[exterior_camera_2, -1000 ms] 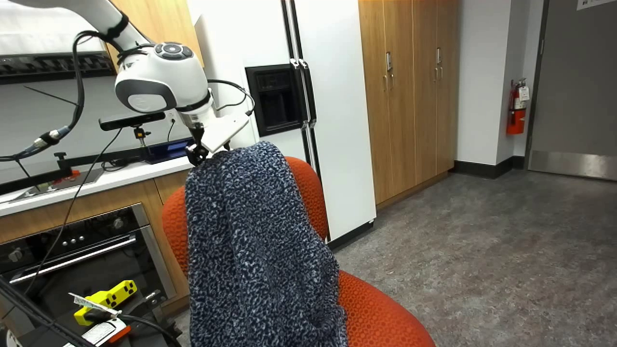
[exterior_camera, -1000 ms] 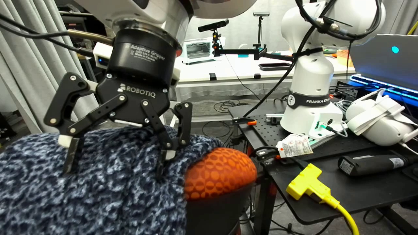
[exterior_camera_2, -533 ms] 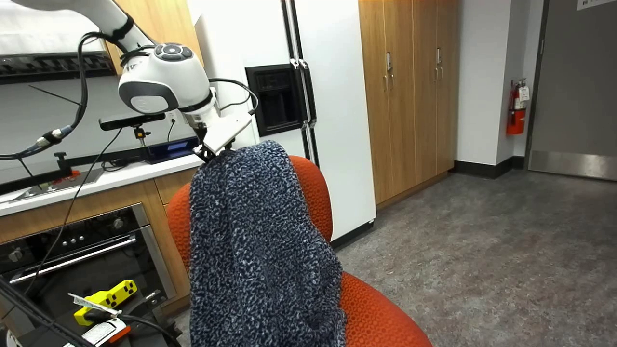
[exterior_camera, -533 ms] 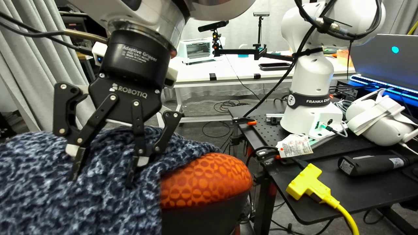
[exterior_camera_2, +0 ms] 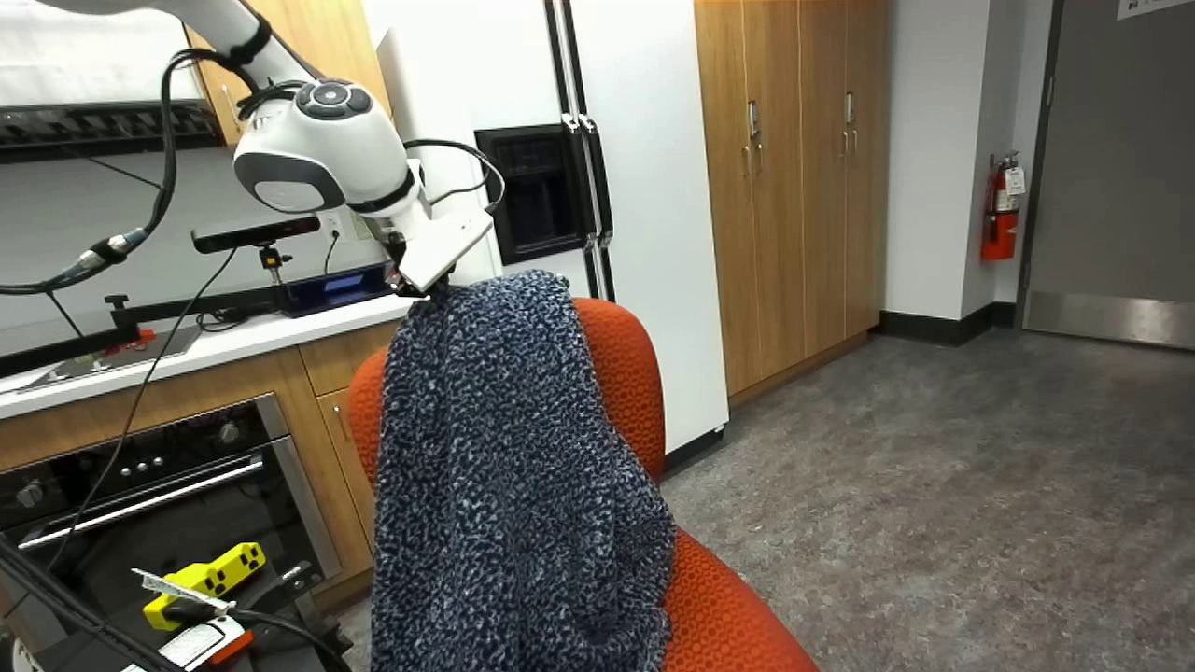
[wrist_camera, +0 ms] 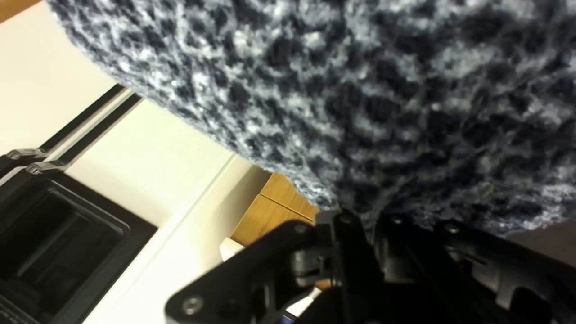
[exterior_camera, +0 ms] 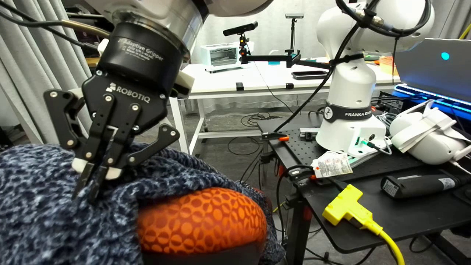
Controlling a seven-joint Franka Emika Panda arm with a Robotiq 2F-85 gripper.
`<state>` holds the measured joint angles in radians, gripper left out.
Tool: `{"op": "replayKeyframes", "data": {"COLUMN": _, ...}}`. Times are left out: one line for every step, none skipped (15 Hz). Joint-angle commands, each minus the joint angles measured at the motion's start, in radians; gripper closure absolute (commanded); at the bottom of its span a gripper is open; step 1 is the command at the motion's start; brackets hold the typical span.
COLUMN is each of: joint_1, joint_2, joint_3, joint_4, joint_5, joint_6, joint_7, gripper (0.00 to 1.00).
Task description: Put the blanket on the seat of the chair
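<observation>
The blanket (exterior_camera_2: 513, 467), fuzzy and mottled navy, grey and white, is draped over the chair's orange-red backrest (exterior_camera: 206, 221). Its lower part hangs down the front and lies partly over the seat of the chair (exterior_camera_2: 724, 616), whose right portion stays uncovered. At the top of the backrest my gripper (exterior_camera: 84, 197) points down with its fingers close together, a fold of blanket bunched between them. In the wrist view the blanket (wrist_camera: 360, 99) fills the upper part, and the fingertips are buried in it.
A black table (exterior_camera: 371, 232) bearing the robot's base stands beside the chair, with a yellow power outlet block (exterior_camera: 346, 206) and a white headset (exterior_camera: 427, 136) on it. Behind are a white table (exterior_camera: 220, 81) and, past the chair, a white refrigerator (exterior_camera_2: 644, 215). Cables lie on the floor.
The gripper has gone from open to shut, pinching a blanket fold. Chair and blanket have shifted, leftward in an exterior view and rightward in an exterior view, along with the arm.
</observation>
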<state>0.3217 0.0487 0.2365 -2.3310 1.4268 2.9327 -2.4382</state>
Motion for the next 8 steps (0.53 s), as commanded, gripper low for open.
{"op": "replayKeyframes", "data": {"joint_1": 0.001, "joint_2": 0.016, "joint_3": 0.005, "joint_4": 0.055, "joint_5": 0.177, "joint_6": 0.053, "joint_7": -0.180, "gripper": 0.99}}
{"op": "replayKeyframes", "data": {"joint_1": 0.001, "joint_2": 0.015, "joint_3": 0.005, "joint_4": 0.066, "joint_5": 0.232, "joint_6": 0.067, "joint_7": -0.237, "gripper": 0.99}}
{"op": "replayKeyframes", "data": {"joint_1": 0.002, "joint_2": 0.014, "joint_3": 0.004, "joint_4": 0.078, "joint_5": 0.287, "joint_6": 0.081, "joint_7": -0.295, "gripper": 0.98}}
{"op": "replayKeyframes", "data": {"joint_1": 0.003, "joint_2": 0.013, "joint_3": 0.002, "joint_4": 0.089, "joint_5": 0.342, "joint_6": 0.097, "joint_7": -0.356, "gripper": 0.98}}
{"op": "replayKeyframes", "data": {"joint_1": 0.003, "joint_2": 0.012, "joint_3": 0.001, "joint_4": 0.100, "joint_5": 0.395, "joint_6": 0.115, "joint_7": -0.416, "gripper": 0.98}}
{"op": "replayKeyframes", "data": {"joint_1": 0.011, "joint_2": -0.014, "joint_3": -0.004, "joint_4": 0.104, "joint_5": 0.284, "joint_6": 0.132, "joint_7": -0.293, "gripper": 0.98}}
{"op": "replayKeyframes", "data": {"joint_1": 0.012, "joint_2": -0.010, "joint_3": -0.003, "joint_4": 0.111, "joint_5": 0.293, "joint_6": 0.154, "joint_7": -0.286, "gripper": 0.98}}
{"op": "replayKeyframes", "data": {"joint_1": 0.009, "joint_2": 0.007, "joint_3": 0.001, "joint_4": 0.128, "joint_5": 0.402, "joint_6": 0.183, "joint_7": -0.393, "gripper": 0.98}}
